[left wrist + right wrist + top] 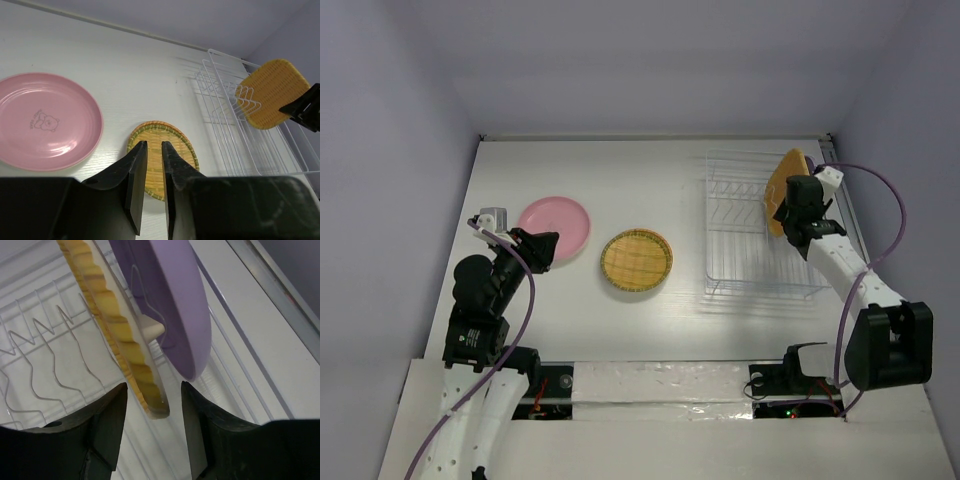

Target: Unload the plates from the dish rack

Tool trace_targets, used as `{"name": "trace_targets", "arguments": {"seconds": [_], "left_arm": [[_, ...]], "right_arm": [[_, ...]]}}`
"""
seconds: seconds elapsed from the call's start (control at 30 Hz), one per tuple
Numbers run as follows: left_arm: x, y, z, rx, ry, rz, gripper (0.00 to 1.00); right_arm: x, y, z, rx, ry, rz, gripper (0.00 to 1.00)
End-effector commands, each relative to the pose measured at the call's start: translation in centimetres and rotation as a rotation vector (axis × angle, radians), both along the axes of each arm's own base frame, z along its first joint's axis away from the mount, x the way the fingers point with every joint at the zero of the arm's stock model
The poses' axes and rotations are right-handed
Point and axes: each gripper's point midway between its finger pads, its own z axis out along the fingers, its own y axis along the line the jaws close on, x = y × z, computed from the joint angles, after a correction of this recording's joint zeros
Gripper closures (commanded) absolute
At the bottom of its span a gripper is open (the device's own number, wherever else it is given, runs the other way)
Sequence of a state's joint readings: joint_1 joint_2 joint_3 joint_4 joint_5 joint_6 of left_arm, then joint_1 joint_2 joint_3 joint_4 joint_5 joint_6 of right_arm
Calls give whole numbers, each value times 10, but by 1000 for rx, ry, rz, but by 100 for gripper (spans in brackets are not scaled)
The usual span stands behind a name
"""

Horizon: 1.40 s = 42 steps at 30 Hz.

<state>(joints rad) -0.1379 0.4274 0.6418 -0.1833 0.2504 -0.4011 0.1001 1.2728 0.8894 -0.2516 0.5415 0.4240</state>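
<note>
The white wire dish rack (750,240) stands at the right. An orange woven rounded-square plate (784,185) stands upright in it, with a purple plate (172,300) right behind it. My right gripper (786,212) is open, and the woven plate's lower edge (132,357) sits between its fingers without touching them. A pink plate (556,224) and a round yellow woven plate (636,259) lie flat on the table. My left gripper (544,248) is by the pink plate's near edge, above the table. Its jaws are nearly together and hold nothing.
The rack's other slots (40,345) are bare wire. In the left wrist view the pink plate (42,120), the round woven plate (172,145), the rack (225,120) and the orange plate (272,92) all show. The side walls stand close.
</note>
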Motion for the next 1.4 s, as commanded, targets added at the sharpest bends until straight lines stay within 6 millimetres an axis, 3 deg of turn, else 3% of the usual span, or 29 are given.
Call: {"name": "trace_targets", "arguments": {"seconds": [0.0, 0.13, 0.17, 0.27, 0.37, 0.53, 0.77, 1.0, 1.17, 1.3, 1.37], "left_arm": [[1, -2, 18, -1, -63, -11, 84], [1, -2, 18, -2, -63, -11, 84], [1, -2, 18, -1, -63, -13, 84], [2, -2, 18, -1, -63, -13, 84], [1, -3, 18, -3, -63, -17, 83], [1, -3, 19, -3, -66, -17, 83], [1, -4, 18, -3, -64, -20, 82], [1, -3, 18, -3, -64, -17, 82], [1, -3, 18, -3, -64, -14, 82], [2, -2, 18, -4, -62, -8, 82], [3, -1, 16, -2, -55, -5, 82]], "right_arm": [[26, 2, 39, 3, -141, 16, 48], [32, 2, 29, -5, -126, 15, 59], [32, 2, 28, -7, -123, 16, 71], [30, 1, 32, -14, -137, 21, 88], [24, 1, 44, -29, -147, 43, 95], [11, 0, 65, -50, -176, 64, 100], [-4, 2, 110, -63, -270, 84, 100], [-28, 21, 171, -16, -420, 159, 100], [-41, 94, 198, 176, -548, 457, 100], [-49, 182, 185, 400, -544, 769, 100], [-50, 211, 181, 457, -523, 869, 100]]}}
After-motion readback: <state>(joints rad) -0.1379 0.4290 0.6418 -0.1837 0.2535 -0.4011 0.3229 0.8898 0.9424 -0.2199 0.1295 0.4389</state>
